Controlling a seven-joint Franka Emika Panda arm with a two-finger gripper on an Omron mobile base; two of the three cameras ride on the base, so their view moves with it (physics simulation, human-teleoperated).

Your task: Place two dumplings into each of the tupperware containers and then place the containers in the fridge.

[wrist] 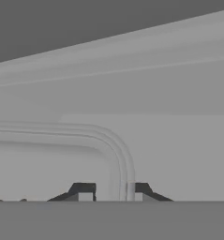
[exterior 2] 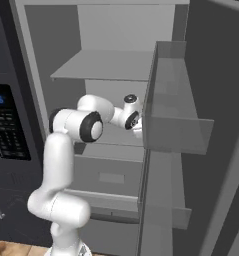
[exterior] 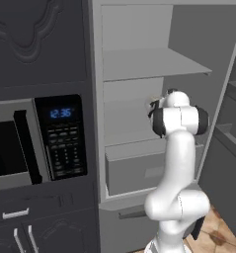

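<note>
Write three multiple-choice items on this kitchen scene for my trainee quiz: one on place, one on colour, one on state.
1. Where does the pincer reach?
A. inside the fridge
B. inside the oven
C. at the floor

2. The digits on the black panel are:
A. red
B. blue
C. green

3. The fridge door is:
A. shut
B. open
C. missing

Key: 1 A, the arm extends between the fridge shelves, its tips astride a tupperware container rim; 2 B, they glow blue; 3 B, it stands swung wide.
</note>
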